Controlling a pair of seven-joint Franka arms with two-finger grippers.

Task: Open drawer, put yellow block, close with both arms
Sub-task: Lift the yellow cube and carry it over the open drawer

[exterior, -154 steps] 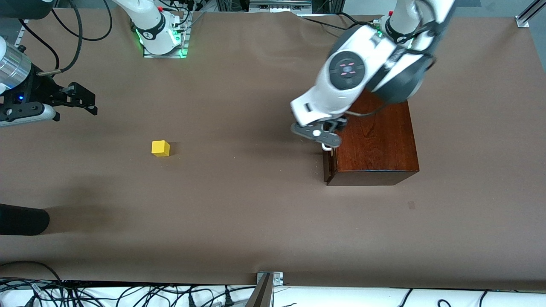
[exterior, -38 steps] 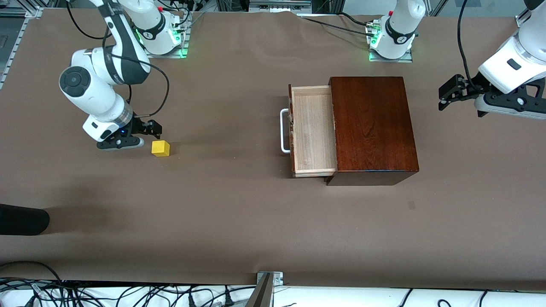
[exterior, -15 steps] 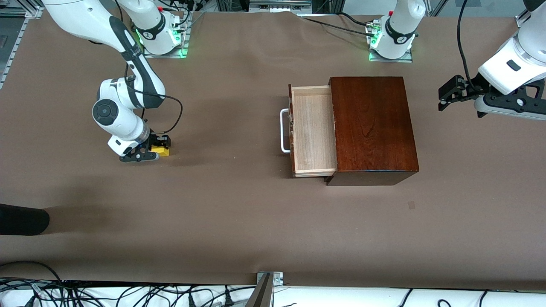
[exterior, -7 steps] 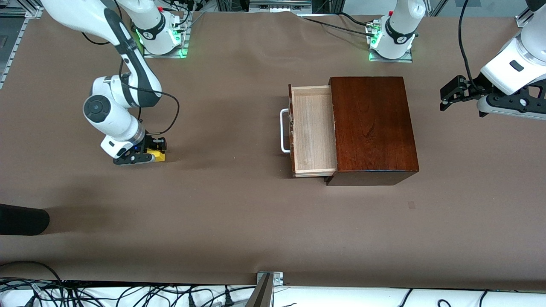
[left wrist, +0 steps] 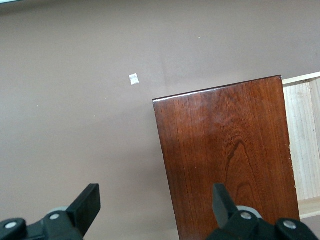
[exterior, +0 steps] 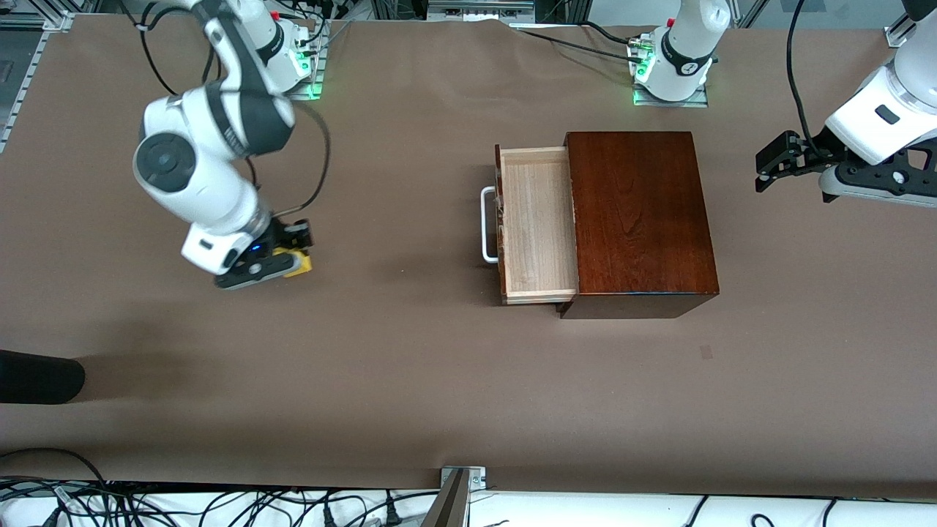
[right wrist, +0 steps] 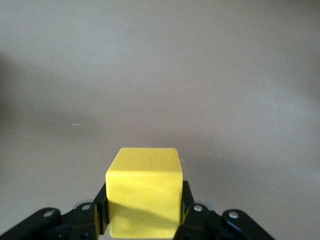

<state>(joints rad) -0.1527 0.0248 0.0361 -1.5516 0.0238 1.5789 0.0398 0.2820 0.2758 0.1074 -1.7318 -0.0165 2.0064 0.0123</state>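
My right gripper (exterior: 291, 252) is shut on the yellow block (exterior: 299, 265) and holds it above the table, toward the right arm's end. In the right wrist view the yellow block (right wrist: 144, 196) sits clamped between the two black fingers (right wrist: 98, 209). The drawer (exterior: 536, 223) stands pulled out of the dark wooden box (exterior: 638, 216), its pale tray empty and its white handle (exterior: 486, 223) facing the right arm's end. My left gripper (exterior: 765, 162) is open and empty in the air beside the box, at the left arm's end. The left wrist view shows the box top (left wrist: 227, 160) below its fingers (left wrist: 87, 206).
A black object (exterior: 36, 376) lies at the table's edge near the right arm's end, nearer the front camera. A small pale mark (exterior: 706, 352) is on the brown table cover near the box. Cables run along the table's near edge.
My right gripper has risen off the table with the yellow block in it and shifted a little toward the drawer. The left arm has moved up and away from the box. The drawer has been pulled open.
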